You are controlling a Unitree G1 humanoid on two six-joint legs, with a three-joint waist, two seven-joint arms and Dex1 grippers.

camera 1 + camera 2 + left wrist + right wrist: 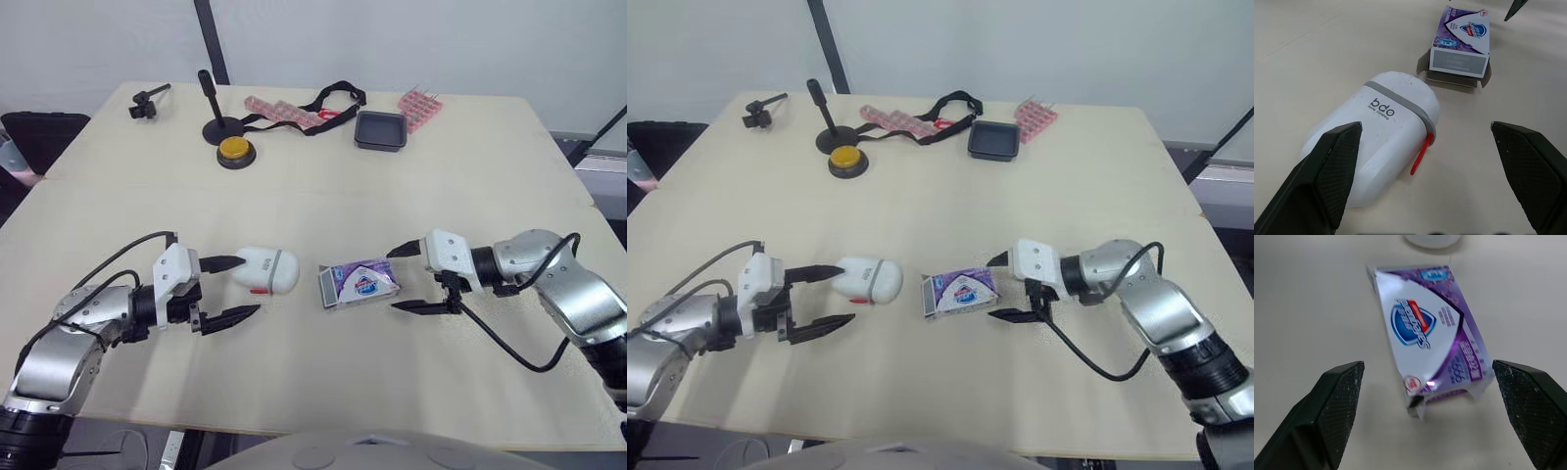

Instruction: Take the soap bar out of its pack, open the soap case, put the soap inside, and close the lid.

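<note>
A pale wooden table (294, 186) stands against a plain light wall. A seam runs across the table. Well beyond both grippers, along the far edge, lie a black tray (381, 129), a pink blister pack (421, 108), a black strap (323, 103), a yellow button (236, 151) and a black stand (211, 108).

Both arms reach in low over the table, forearms nearly level, pointing at each other. The left gripper (251, 285) has its fingers spread wide. The white soap case (266, 270) lies on its side just ahead of it, one end partly inside the gap and close against the farther finger (1327, 171). I cannot tell whether they touch. The case's lid is shut, with a grey band round it and a red tab at the seam.

The right gripper (391, 281) is spread just as wide. The purple soap pack (360, 283) lies flat on the table at its fingertips, between the two grippers and just beside the case. The pack's end flaps stand open towards the case. Whether the bar is inside cannot be seen.
</note>
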